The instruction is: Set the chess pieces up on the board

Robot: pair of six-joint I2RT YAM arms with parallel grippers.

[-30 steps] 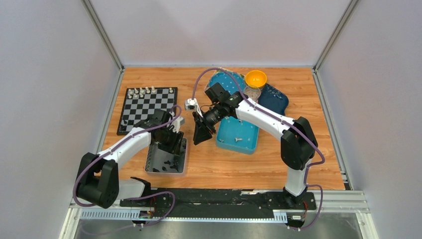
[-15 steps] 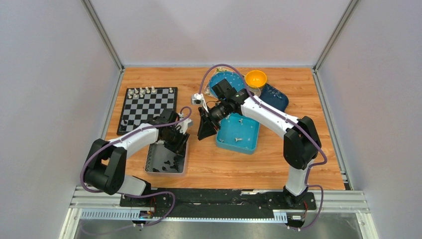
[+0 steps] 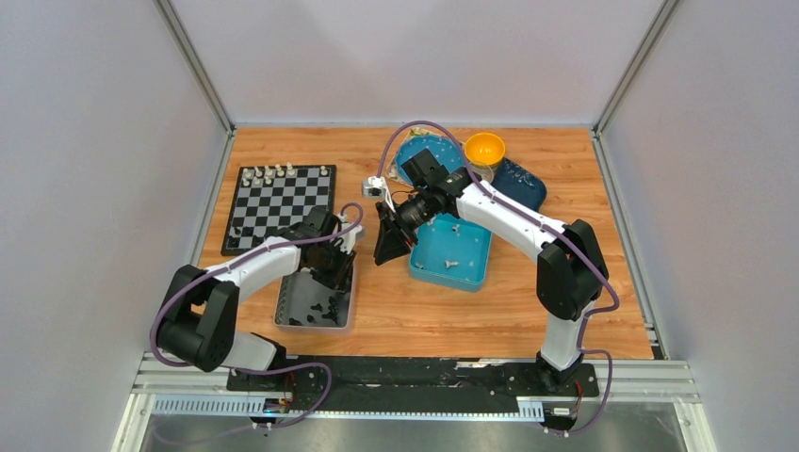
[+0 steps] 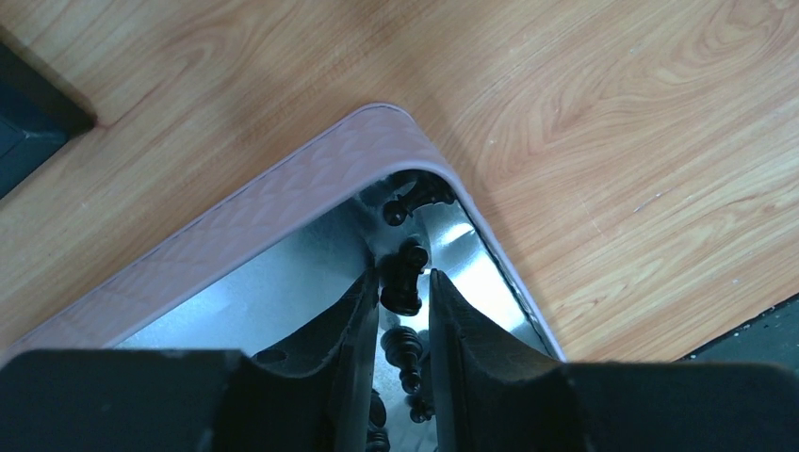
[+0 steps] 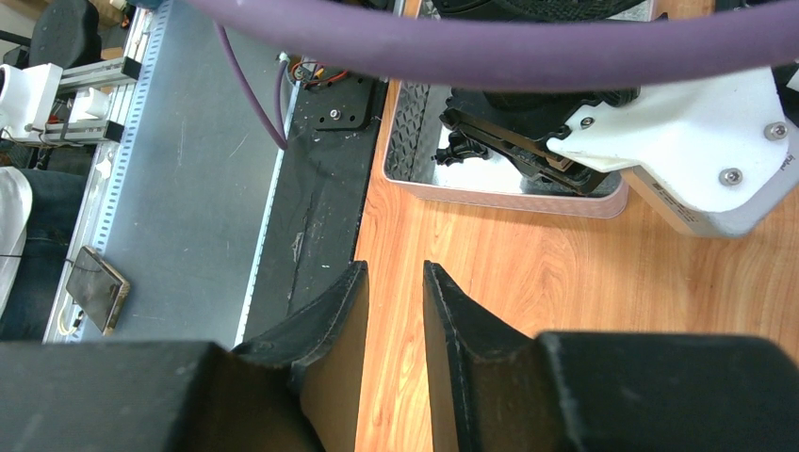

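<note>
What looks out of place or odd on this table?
Nothing looks damaged. But black chess pieces lie tumbled in the silver tray, and a few white pieces lie loose in the blue tray, not standing on the board.

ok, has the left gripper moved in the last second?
Yes. The left gripper shifted slightly over the silver tray's right side, where its jaws now flank a black chess piece.
</note>
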